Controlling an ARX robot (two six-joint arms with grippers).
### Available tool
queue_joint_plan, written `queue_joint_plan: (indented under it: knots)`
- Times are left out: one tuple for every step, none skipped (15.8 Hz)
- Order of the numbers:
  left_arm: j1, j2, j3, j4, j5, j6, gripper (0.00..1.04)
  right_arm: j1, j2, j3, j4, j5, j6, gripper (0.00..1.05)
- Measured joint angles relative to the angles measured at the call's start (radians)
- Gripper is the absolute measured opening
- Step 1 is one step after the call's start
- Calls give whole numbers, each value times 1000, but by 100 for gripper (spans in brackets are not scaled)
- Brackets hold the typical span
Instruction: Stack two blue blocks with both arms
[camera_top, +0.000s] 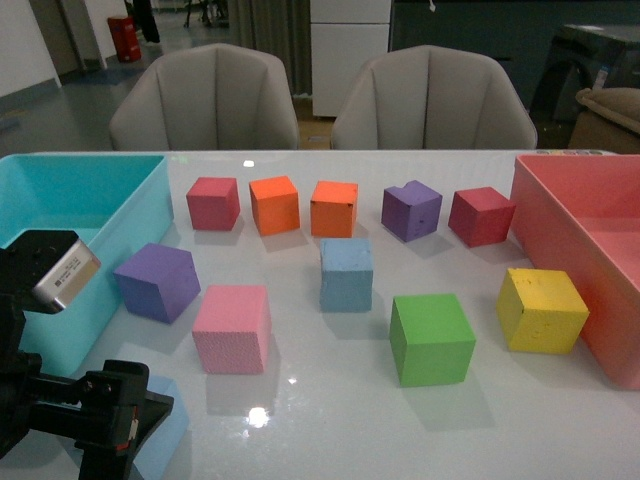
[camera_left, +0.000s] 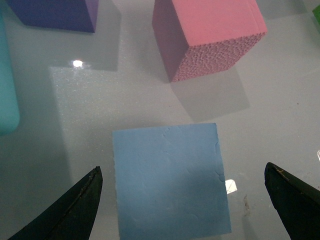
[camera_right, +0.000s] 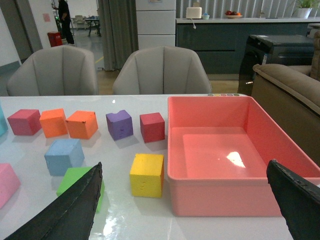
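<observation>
The white glossy bench (camera_top: 330, 420) stands before two grey chairs (camera_top: 205, 95), with a turquoise bin (camera_top: 130, 215) at the left side and a pink bin (camera_top: 560, 215) at the right. In the front view the left arm (camera_top: 90, 405) is low at the near left corner, and under it only a part of the first blue block (camera_top: 170, 440) shows. The second blue block (camera_top: 346, 273) stands well apart, in the middle of the bench, near a pink block (camera_top: 232, 327) and a green block (camera_top: 431, 338).

In the left wrist view the left gripper (camera_left: 182, 167) is spread wide with nothing in it. The first blue block (camera_left: 170, 180) lies between its fingertips (camera_left: 75, 210) and touches neither. The block sits nearer to one fingertip than to the other, so I judge that this one would meet it first and push or turn it on the slippery surface. A crooked hold would then give a crooked stack. A hard squeeze could also dent the foam.

In the right wrist view the right gripper (camera_right: 184, 164) is also wide and empty, held above the bench. The second blue block (camera_right: 62, 155) is off to its side, with the green block (camera_right: 75, 177) just beside it. Such wide jaws could knock this neighbour on the way in.
</observation>
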Motion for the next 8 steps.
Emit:
queue_joint_plan:
  knots:
    - [-8, 12, 0, 8, 0, 0, 98, 0, 0, 0, 0, 0, 0, 98]
    - [-13, 19, 2, 13, -1, 0, 98, 0, 0, 0, 0, 0, 0, 98]
    - [-16, 41, 5, 27, -11, 1, 98, 0, 0, 0, 0, 0, 0, 98]
    - [-19, 64, 9, 40, -24, 2, 98, 0, 0, 0, 0, 0, 0, 98]
    - [-19, 103, 11, 54, -38, 6, 98, 0, 0, 0, 0, 0, 0, 98]
    - [-19, 137, 12, 64, -55, 9, 98, 0, 0, 0, 0, 0, 0, 98]
    - [-19, 160, 14, 68, -63, 10, 98, 0, 0, 0, 0, 0, 0, 98]
    - [-19, 175, 19, 68, -74, 10, 98, 0, 0, 0, 0, 0, 0, 98]
